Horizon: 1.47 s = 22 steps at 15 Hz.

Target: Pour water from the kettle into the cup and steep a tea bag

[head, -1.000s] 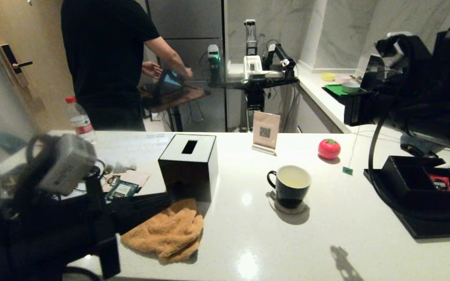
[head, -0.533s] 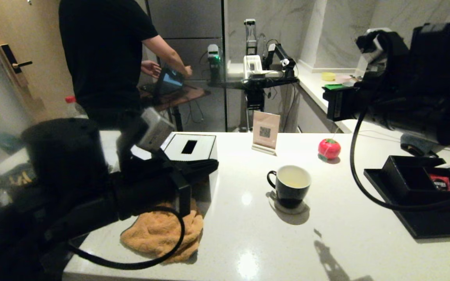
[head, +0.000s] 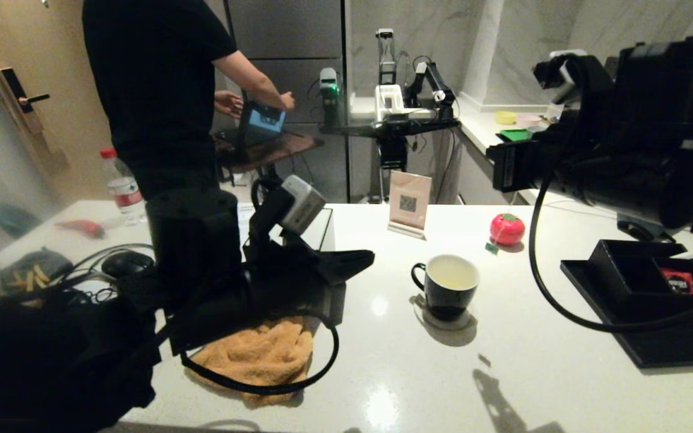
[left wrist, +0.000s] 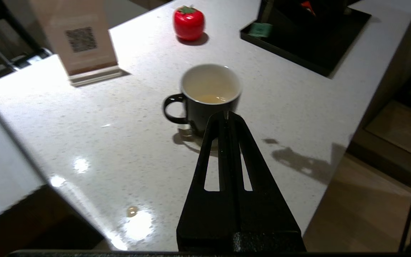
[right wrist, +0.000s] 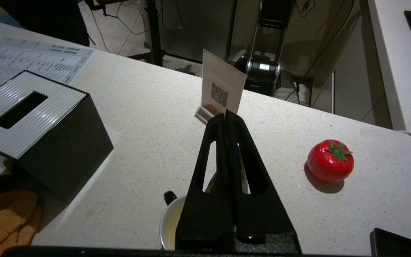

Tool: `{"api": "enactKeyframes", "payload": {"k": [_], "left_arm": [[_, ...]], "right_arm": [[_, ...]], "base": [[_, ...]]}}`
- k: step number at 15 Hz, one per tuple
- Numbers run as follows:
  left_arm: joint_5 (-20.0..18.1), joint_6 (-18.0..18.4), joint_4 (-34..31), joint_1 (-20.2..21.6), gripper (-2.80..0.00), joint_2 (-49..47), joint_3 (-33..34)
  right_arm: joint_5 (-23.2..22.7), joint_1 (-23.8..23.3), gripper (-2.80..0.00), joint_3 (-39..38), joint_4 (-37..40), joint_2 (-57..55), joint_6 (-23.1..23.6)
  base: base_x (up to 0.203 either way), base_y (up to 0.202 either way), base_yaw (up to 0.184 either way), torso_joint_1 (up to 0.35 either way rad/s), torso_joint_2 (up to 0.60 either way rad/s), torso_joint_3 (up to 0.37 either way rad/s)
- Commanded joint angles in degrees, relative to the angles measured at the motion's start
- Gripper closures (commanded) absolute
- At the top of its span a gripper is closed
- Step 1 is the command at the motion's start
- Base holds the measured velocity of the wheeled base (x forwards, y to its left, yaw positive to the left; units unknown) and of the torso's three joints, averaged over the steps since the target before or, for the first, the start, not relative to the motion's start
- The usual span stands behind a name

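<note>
The right gripper, two black tapered fingers pressed together, hangs above the speckled white stone countertop. Directly below the fingers, part of the black ceramic mug with a white inside is visible. Beyond the fingertips stands a pale card sign with a QR code. A red tomato-shaped object with a green stem sits to one side. A square black tissue box with a ribbed white top sits on the other side, beside an orange cloth. A printed paper sheet lies beyond the box.
</note>
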<state>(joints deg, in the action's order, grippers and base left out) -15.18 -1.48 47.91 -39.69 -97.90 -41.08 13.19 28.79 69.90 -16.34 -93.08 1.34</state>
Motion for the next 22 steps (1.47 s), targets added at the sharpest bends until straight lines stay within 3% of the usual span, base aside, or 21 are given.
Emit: {"api": "enactKeyframes", "payload": {"k": [1,6,7,12,17,22], "left_arm": [[0.27,-0.02,0.25,-1.40,0.00,-1.94,-0.92],[1.51,-1.51,0.25,-3.02,0.00,-3.77,-2.60],[1.55,-1.51,0.27,-3.21,-2.80,-4.06,-2.60],[1.64,-1.43,0.49,-3.90,-2.80,-5.13,-2.71],[1.64,-1.77,12.32,-4.06,-2.80,-10.21,-3.39],[1.64,-1.69,13.00,-5.45,-2.80,-12.06,-4.96]], "right_arm": [[-0.01,0.06,0.00,-0.03,-0.10,0.17,0.01],[-0.01,0.27,0.00,-0.17,-0.10,0.53,-0.02],[-0.01,0.30,0.00,-0.30,-0.10,0.61,-0.02],[0.08,2.24,0.00,-0.38,-0.10,1.05,-0.02],[0.28,3.81,0.00,-0.15,-0.10,1.14,0.07],[0.34,5.43,0.00,-0.12,-0.10,1.76,0.08]], "base": [[0.000,0.000,0.000,0.000,0.00,0.000],[0.000,0.000,0.000,0.000,0.00,0.000],[0.000,0.000,0.000,0.000,0.00,0.000],[0.000,0.000,0.000,0.000,0.00,0.000],[0.000,0.000,0.000,0.000,0.00,0.000],[0.000,0.000,0.000,0.000,0.00,0.000]]}}
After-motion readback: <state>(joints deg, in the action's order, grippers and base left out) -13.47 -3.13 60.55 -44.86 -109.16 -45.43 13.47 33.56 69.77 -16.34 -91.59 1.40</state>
